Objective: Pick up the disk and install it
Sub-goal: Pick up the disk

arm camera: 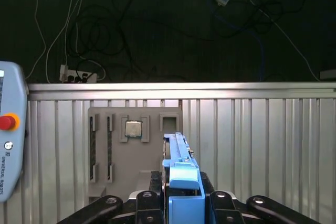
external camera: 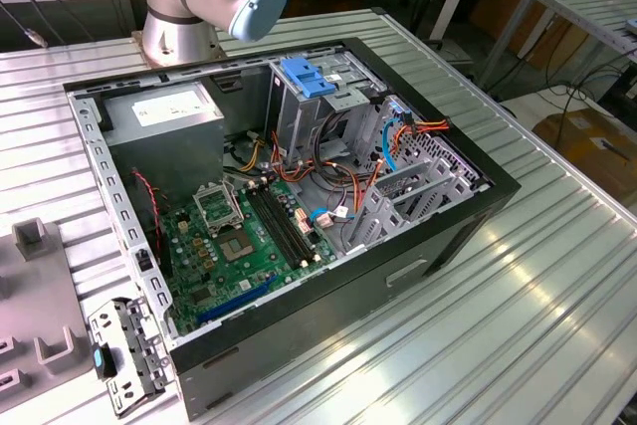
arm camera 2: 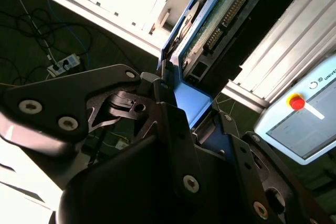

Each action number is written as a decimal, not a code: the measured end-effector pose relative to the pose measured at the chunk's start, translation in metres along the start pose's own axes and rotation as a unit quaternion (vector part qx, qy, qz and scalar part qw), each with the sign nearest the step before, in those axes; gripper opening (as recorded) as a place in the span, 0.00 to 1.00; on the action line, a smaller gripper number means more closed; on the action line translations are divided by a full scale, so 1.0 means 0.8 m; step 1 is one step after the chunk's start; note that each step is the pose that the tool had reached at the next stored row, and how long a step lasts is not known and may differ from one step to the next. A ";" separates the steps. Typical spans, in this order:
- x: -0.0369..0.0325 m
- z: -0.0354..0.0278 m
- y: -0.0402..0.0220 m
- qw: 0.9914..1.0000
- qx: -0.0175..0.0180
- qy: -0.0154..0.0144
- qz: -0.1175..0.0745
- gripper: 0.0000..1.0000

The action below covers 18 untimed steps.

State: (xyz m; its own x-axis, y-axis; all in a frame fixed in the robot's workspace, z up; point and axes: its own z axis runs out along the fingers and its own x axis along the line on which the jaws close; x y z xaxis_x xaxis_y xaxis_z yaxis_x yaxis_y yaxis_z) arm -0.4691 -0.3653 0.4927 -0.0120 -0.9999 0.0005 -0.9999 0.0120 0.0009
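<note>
In the first wrist view the disk (arm camera: 180, 163) stands on edge between my gripper's (arm camera: 181, 199) black fingers, its blue side rail facing the camera. The second wrist view shows the same disk (arm camera 2: 218, 11) from the other side, with its green circuit board and connector exposed and a blue rail (arm camera 2: 191, 98) clamped in the gripper (arm camera 2: 184, 114). The gripper is shut on the disk and holds it in the air above the ribbed metal table (arm camera: 262, 145). In the exterior view the open computer case (external camera: 418, 256) lies on its side, with an empty grey drive cage (external camera: 299, 126) inside.
A blue latch plate (external camera: 309, 77) tops the drive cage, beside the grey power supply box (external camera: 164, 106), motherboard (external camera: 239, 236) and orange cables (external camera: 338, 171). The arm's base (external camera: 174, 17) stands behind the case. A grey fixture plate (arm camera: 131, 145) holds a chip (arm camera: 133, 128). A teach pendant (arm camera: 8, 140) lies nearby.
</note>
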 end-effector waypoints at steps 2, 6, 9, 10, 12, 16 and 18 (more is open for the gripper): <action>0.0000 -0.0049 0.0000 1.000 0.000 0.000 0.000 0.37; 0.0000 -0.0053 0.0000 1.000 0.000 0.000 0.000 0.37; 0.0000 -0.0053 -0.0003 1.000 0.000 0.000 0.000 0.37; 0.0000 -0.0053 -0.0005 1.000 0.000 0.000 0.000 0.37; 0.0000 -0.0053 -0.0017 1.000 0.000 0.000 0.000 0.37; -0.0001 -0.0053 -0.0048 1.000 0.000 0.000 0.000 0.37; -0.0001 -0.0053 -0.0069 1.000 0.000 0.000 0.000 0.37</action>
State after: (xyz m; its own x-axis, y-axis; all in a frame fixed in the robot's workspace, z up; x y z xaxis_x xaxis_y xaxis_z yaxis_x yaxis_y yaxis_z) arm -0.4636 -0.3653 0.4970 -0.0120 -0.9999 0.0003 -0.9999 0.0120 0.0010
